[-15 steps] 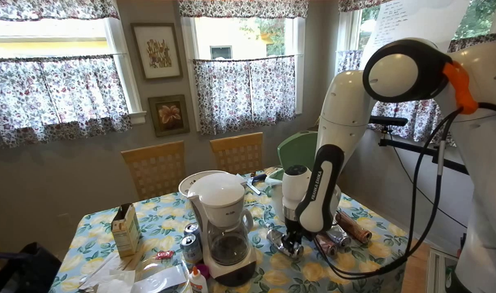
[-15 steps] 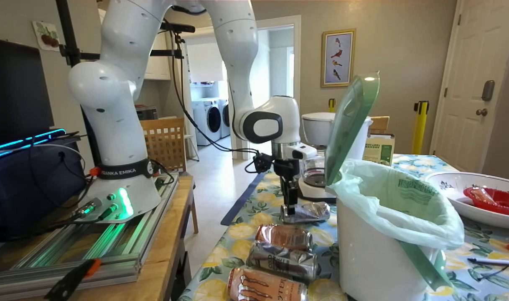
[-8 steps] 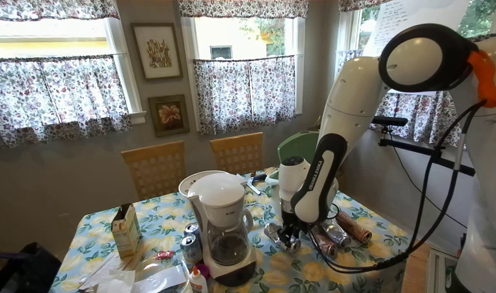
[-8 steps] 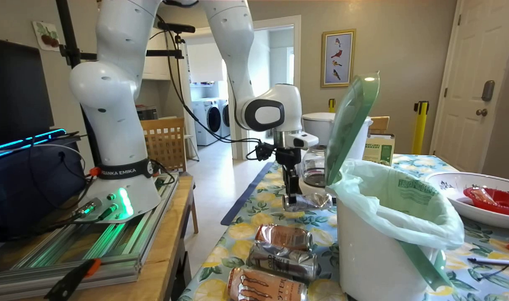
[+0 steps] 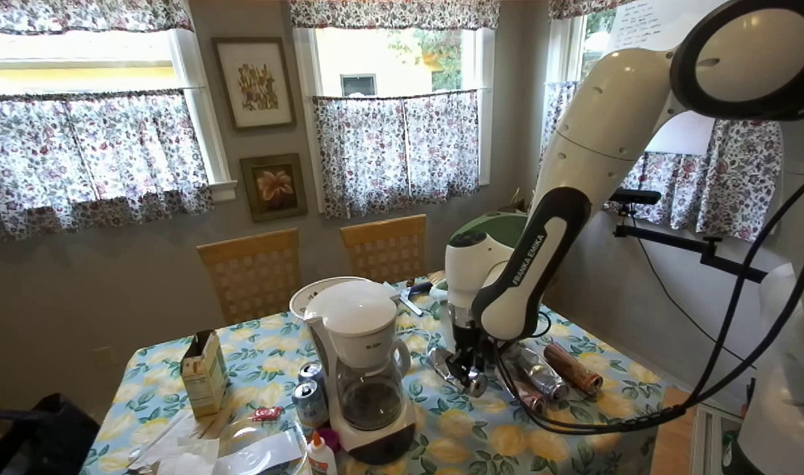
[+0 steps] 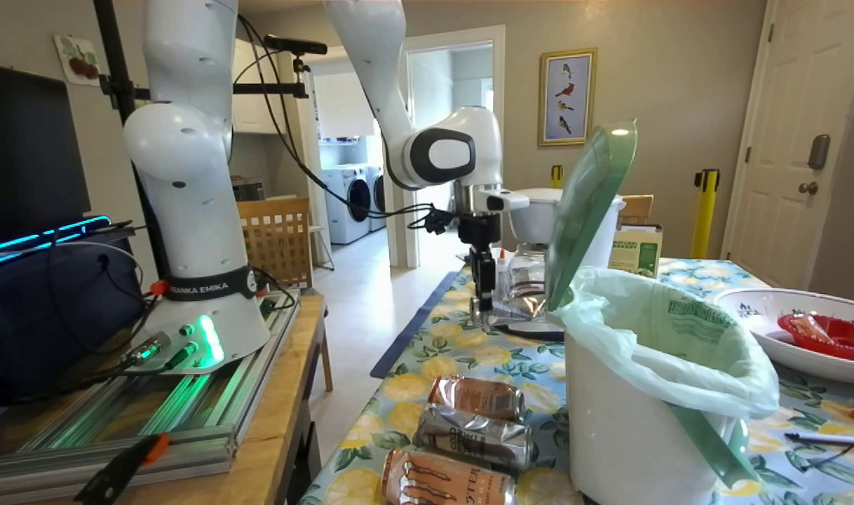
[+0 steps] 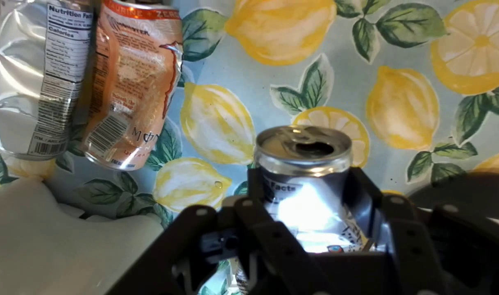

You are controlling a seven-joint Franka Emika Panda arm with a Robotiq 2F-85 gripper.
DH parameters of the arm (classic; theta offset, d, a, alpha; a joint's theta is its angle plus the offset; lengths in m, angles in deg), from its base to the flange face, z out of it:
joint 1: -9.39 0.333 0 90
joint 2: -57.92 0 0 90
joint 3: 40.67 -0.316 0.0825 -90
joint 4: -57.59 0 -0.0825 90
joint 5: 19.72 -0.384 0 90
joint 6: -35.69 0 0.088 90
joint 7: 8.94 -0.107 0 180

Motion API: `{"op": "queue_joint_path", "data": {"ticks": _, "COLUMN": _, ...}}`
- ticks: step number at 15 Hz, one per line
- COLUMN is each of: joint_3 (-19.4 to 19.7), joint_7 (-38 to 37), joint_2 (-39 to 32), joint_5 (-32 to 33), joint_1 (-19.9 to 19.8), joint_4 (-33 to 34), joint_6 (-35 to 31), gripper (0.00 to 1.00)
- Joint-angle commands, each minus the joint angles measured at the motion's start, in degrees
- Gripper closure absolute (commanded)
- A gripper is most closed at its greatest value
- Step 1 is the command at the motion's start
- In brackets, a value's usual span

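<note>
The pincer (image 6: 483, 307) is lifting the gripped silver can (image 6: 518, 308): in an exterior view, it is rising from below the dark base (image 6: 539, 333) of the coffee maker (image 6: 532, 223) to the foot of its carafe (image 6: 529, 270). The glue bottle (image 6: 502, 269) is coming into sight beside the coffee maker. In an exterior view, the arm's black-ringed joint (image 5: 745, 56) is climbing and drawing away from the coffee maker.

The held can (image 7: 305, 194) looks like shiny metal, and the gripper (image 7: 307, 178) has a matt finish. The bin (image 6: 630, 428) is smooth, glossy plastic with a thin, wrinkled plastic liner (image 6: 669, 344); the chairs (image 5: 385, 254) look like wood.
</note>
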State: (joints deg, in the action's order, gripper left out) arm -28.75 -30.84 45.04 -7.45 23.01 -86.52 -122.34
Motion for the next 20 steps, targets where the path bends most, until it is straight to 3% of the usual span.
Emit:
{"op": "queue_joint_path", "data": {"ticks": 1, "joint_3": -0.7, "joint_7": -6.1, "joint_2": 6.2, "joint_5": 5.6, "joint_1": -0.1, "joint_4": -2.4, "joint_6": 4.6, "gripper": 0.72}}
{"op": "queue_joint_path", "data": {"ticks": 11, "joint_3": -9.1, "joint_7": -14.9, "joint_2": 18.8, "joint_5": 14.9, "joint_1": -6.8, "joint_4": -5.7, "joint_6": 14.9, "gripper": 0.72}}
{"op": "queue_joint_path", "data": {"ticks": 20, "joint_3": -16.1, "joint_7": -15.9, "joint_2": 27.3, "joint_5": 17.5, "joint_1": -13.3, "joint_4": -5.7, "joint_6": 21.7, "gripper": 0.72}}
